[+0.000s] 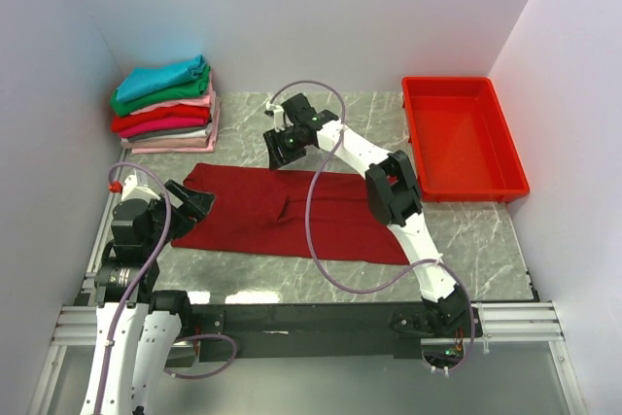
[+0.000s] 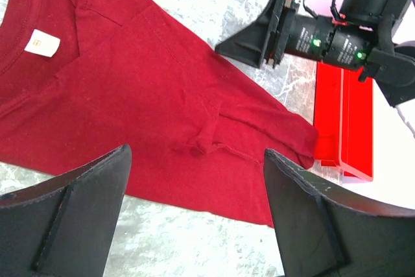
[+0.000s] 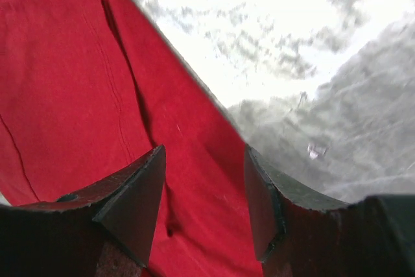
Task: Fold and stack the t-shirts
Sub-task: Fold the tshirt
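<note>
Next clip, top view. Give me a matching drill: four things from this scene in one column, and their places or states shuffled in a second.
Things
1. dark red t-shirt
2. stack of folded t-shirts
3. red tray
4. left gripper

Places or states
A. far right of the table
B. open, at the left end of the spread shirt
C. far left corner
D. spread flat mid-table

Pairs: 1-D, 2-C, 3-A, 4-B
</note>
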Robot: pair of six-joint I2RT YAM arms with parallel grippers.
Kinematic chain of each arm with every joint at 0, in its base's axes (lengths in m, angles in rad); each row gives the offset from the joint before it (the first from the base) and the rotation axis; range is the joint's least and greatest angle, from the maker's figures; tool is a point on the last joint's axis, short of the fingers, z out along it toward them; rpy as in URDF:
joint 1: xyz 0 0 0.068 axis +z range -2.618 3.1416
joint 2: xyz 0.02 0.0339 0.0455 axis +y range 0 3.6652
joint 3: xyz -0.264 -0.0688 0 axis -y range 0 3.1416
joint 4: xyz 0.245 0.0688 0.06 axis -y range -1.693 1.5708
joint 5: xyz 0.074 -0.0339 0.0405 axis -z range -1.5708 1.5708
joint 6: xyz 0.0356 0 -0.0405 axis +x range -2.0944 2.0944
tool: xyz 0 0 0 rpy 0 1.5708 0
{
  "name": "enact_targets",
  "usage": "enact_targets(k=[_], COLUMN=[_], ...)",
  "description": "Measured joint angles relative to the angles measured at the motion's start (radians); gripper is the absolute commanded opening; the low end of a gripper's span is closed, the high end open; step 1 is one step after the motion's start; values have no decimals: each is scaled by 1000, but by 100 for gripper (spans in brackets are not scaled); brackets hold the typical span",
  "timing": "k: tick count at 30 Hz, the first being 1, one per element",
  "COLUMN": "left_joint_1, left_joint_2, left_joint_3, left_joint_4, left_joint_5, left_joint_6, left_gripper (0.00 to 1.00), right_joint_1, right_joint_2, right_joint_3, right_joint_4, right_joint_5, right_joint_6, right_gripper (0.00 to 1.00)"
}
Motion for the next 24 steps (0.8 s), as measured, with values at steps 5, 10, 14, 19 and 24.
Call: enact_targets(k=[5,10,14,19,24], left_joint_1=[0,0,0,0,0], left_joint_2=[1,10,13,14,20], left_joint_3=[0,0,0,0,0], left_joint_4=[0,0,0,4,4], left_joint_5=[9,14,18,21,26], left_joint_6=[0,0,0,-5,-5], left_gripper=[88,88,87,86,86], right_joint_1=[0,-2,-2,-2,-23], right_joint_2=[48,85,86,85,73], right_joint_3=[56,77,75,51,22], right_joint_4=[-3,-12,-23,-33,-16], right_joint_5=[-7,-34,-58,-85,-84], right_joint_6=[3,5,-7,-27,-5], right_gripper=[59,56,42,5,0])
